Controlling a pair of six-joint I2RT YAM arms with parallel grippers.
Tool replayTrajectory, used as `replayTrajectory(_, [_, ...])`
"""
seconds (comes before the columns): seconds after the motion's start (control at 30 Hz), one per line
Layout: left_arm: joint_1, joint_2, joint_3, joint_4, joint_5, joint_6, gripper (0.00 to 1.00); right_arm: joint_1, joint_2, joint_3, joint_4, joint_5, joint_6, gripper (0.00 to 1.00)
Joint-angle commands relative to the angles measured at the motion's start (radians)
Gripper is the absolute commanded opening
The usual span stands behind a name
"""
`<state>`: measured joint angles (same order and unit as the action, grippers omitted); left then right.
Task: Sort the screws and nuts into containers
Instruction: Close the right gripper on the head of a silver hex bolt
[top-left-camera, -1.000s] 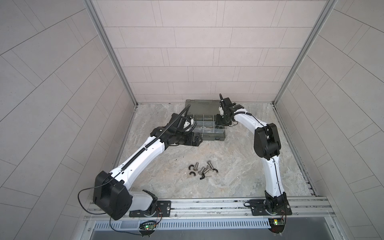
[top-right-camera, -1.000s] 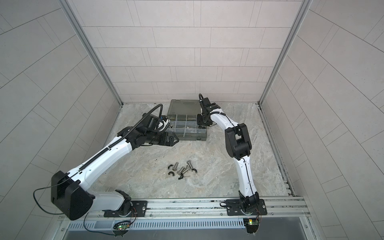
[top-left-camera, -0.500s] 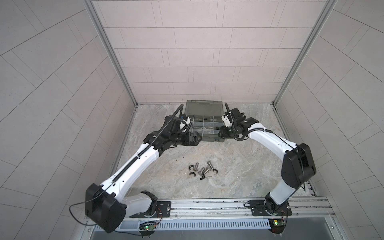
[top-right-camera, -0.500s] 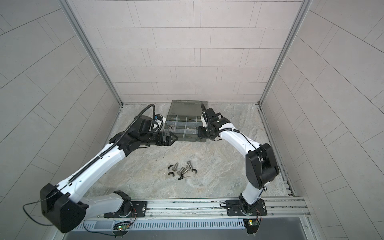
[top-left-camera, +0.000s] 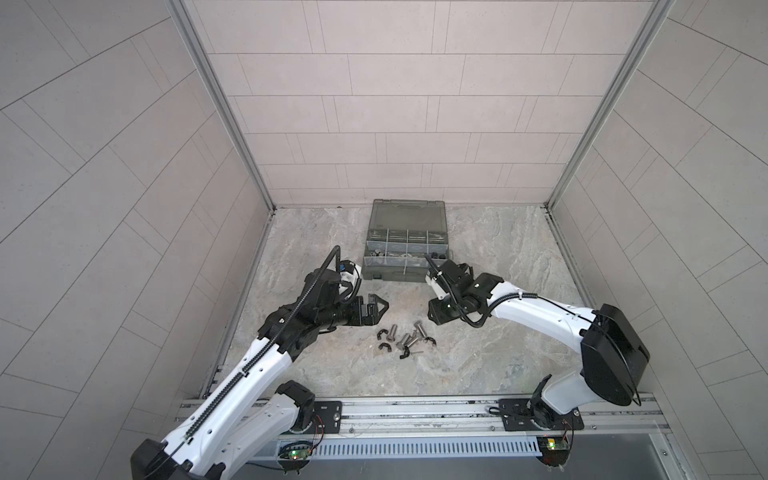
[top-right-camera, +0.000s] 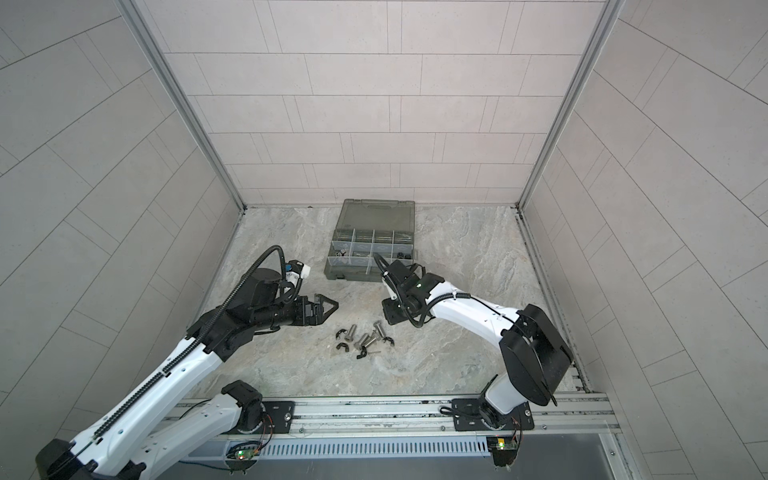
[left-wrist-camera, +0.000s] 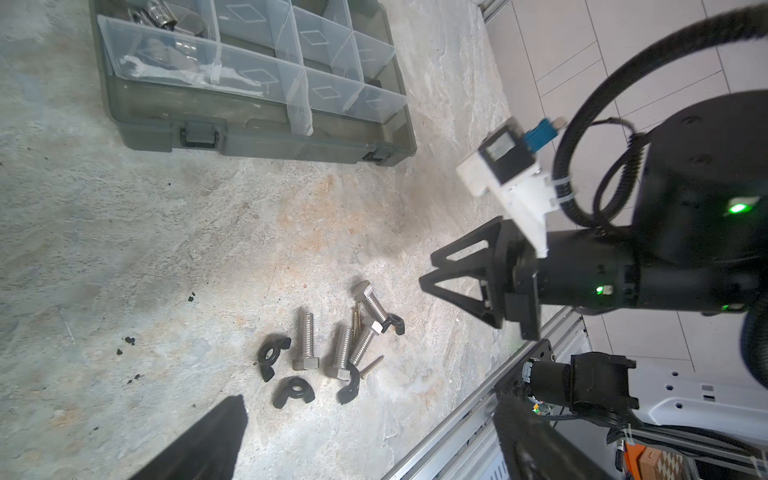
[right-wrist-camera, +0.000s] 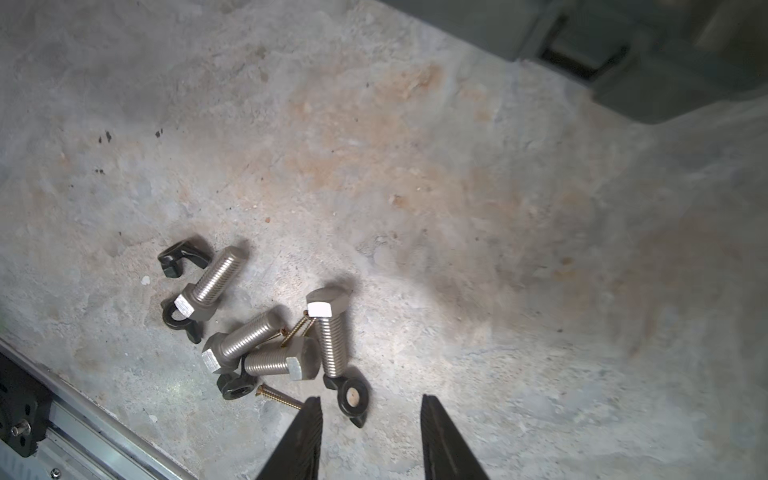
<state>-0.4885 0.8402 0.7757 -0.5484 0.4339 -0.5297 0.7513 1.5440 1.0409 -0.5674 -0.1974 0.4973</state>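
- Organiser case (top-left-camera: 395, 275) sits by the back wall, smoky lid (top-left-camera: 407, 214) lying open behind it.
- My left wrist view shows the compartments (left-wrist-camera: 332, 93) close up. The long front one holds flat silver pieces (left-wrist-camera: 178, 66), a neighbour holds shiny metal parts (left-wrist-camera: 166, 12), and several show only a diamond mark.
- In a top view, small dark bits (top-left-camera: 436, 252) sit in the middle row.
- Four silver hex bolts (right-wrist-camera: 266, 332) lie piled on the marble floor (top-left-camera: 478, 353) before the case, in no compartment, with black wing nuts (right-wrist-camera: 353, 397) scattered round them.
- Only the wrist views pick out the thin brass screws (right-wrist-camera: 278, 396); in my right wrist view the case is just a blurred corner.
- My left gripper (top-left-camera: 386, 306) is left of the pile, jaws wide apart and empty; one finger (left-wrist-camera: 208, 440) shows in my left wrist view.
- My right gripper (right-wrist-camera: 370, 401) hovers at the pile's edge, jaws partly apart, nothing between them.
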Motion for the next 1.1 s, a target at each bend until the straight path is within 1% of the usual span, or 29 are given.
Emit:
replayTrajectory(0.0, [0.002, -0.03, 0.021, -0.058, -0.018, 0.001, 1.0, 0.038, 0.047, -0.004, 0.052, 0.034, 0.033, 0.41])
replayTrajectory(0.17, [0.002, -0.057, 0.024, -0.093, -0.027, 0.003, 1.0, 0.06, 0.113, 0.012, 0.077, 0.035, 0.043, 0.4])
replayTrajectory(0.23, [0.001, -0.091, 0.027, -0.11, -0.031, 0.012, 1.0, 0.063, 0.14, 0.02, 0.083, 0.031, 0.043, 0.4])
replayTrajectory(0.4, [0.001, -0.097, 0.028, -0.128, -0.041, 0.025, 1.0, 0.063, 0.196, 0.033, 0.092, 0.027, 0.044, 0.39])
replayTrajectory(0.57, [0.001, -0.093, 0.025, -0.126, -0.047, 0.031, 1.0, 0.066, 0.221, 0.04, 0.094, 0.019, 0.043, 0.39])
replayTrajectory(0.77, [0.002, -0.074, 0.031, -0.114, -0.047, 0.037, 1.0, 0.066, 0.26, 0.072, 0.061, 0.046, 0.026, 0.31])
replayTrajectory(0.87, [0.001, -0.071, 0.033, -0.111, -0.047, 0.04, 1.0, 0.066, 0.28, 0.089, 0.044, 0.055, 0.021, 0.21])
replayTrajectory(0.97, [0.001, -0.07, 0.034, -0.111, -0.048, 0.042, 1.0, 0.066, 0.285, 0.096, 0.041, 0.054, 0.02, 0.15])
replayTrajectory(1.07, [0.001, -0.07, 0.038, -0.111, -0.052, 0.046, 1.0, 0.064, 0.284, 0.102, 0.034, 0.059, 0.018, 0.12])
